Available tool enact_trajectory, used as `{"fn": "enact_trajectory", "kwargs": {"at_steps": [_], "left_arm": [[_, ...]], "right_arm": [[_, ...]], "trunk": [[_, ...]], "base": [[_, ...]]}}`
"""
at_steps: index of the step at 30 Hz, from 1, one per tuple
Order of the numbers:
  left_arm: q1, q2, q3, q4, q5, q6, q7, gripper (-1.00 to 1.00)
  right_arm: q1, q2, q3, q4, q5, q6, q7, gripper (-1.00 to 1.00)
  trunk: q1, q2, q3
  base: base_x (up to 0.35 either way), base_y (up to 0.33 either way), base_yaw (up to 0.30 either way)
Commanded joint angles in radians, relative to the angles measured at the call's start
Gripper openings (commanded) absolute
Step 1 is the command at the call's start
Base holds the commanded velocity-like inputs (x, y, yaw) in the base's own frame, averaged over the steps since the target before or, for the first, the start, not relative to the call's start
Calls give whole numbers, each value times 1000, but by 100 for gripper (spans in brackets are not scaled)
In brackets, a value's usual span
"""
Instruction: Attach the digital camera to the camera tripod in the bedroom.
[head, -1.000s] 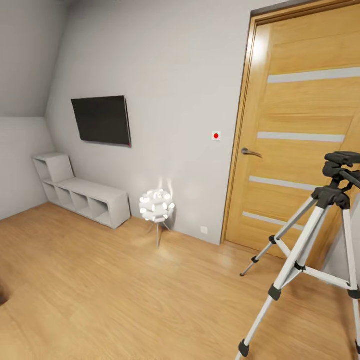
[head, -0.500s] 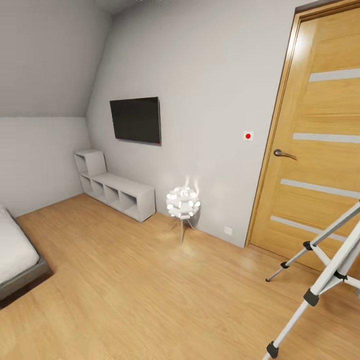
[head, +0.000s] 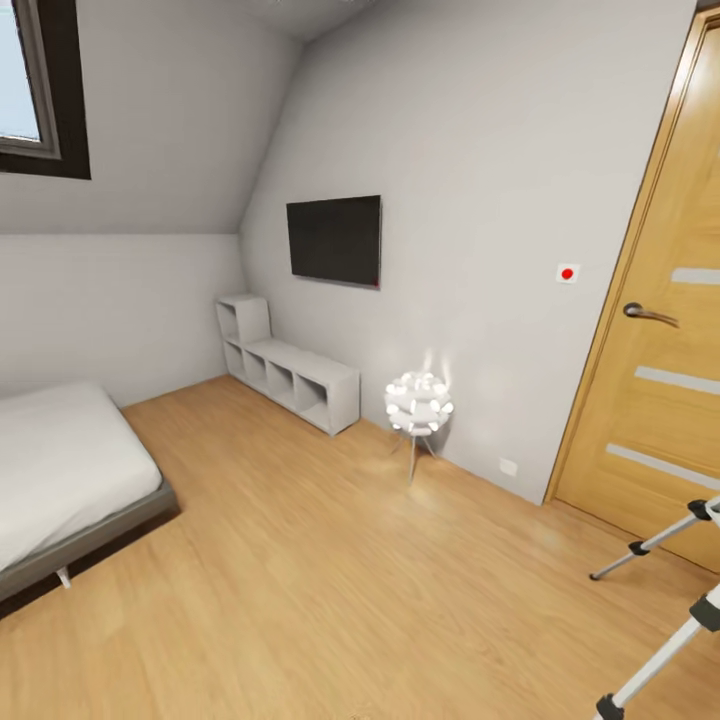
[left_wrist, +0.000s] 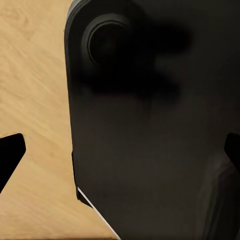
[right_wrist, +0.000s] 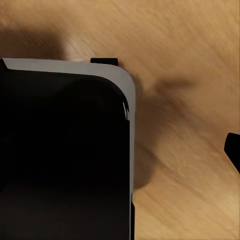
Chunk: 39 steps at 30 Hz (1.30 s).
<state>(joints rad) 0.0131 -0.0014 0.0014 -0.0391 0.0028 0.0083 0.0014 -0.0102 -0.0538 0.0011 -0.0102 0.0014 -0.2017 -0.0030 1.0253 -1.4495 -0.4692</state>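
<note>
Bedroom, head view, catalogue of contents:

1. Light wood plank floor (head: 330, 590), covers whole lower part of view.
2. Pale grey walls (head: 480, 130), sloped ceiling section at left w/ dark-framed window (head: 45, 90) at upper left corner.
3. Flat black wall-mounted TV screen (head: 335, 240), on far wall, above item 4.
4. White cube shelving unit (head: 290, 375), low, stepped, one taller cube at its left end; stands against far wall under TV.
5. Small white globe-shaped floor lamp (head: 419, 402) on thin legs, lit, just right of shelving, near wall.
6. Oak door w/ frosted stripes (head: 670, 330), right edge, metal lever handle; small white wall switch w/ red dot (head: 568, 272) just left of door frame.
7. Bed w/ white mattress on dark grey base (head: 60, 480), lower left.
8. Camera tripod, thin silver metal legs w/ black joints and feet (head: 655, 538), lower right corner; two legs in frame, head cut off by edge.

Wrist views: dark robot body parts over wood floor. Black tips at frame edges; left and right pincer state can't tell.
</note>
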Motion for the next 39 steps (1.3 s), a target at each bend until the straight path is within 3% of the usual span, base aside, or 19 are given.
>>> {"fn": "enact_trajectory", "kwargs": {"at_steps": [1,16,39], "left_arm": [[1,0,0,-2,0,1,0,100],[1,0,0,-2,2,1,0,100],[1,10,0,-1,2,1,-1,100]], "right_arm": [[-1,0,0,1,0,-4,-1,100],[-1,0,-1,1,0,-3,-2,100],[-1,0,-1,1,0,-4,-2,100]], "trunk": [[0,0,-1],[0,0,-1],[0,0,-1]], "base": [[-147,158,288],[-94,160,289],[38,223,290]]}}
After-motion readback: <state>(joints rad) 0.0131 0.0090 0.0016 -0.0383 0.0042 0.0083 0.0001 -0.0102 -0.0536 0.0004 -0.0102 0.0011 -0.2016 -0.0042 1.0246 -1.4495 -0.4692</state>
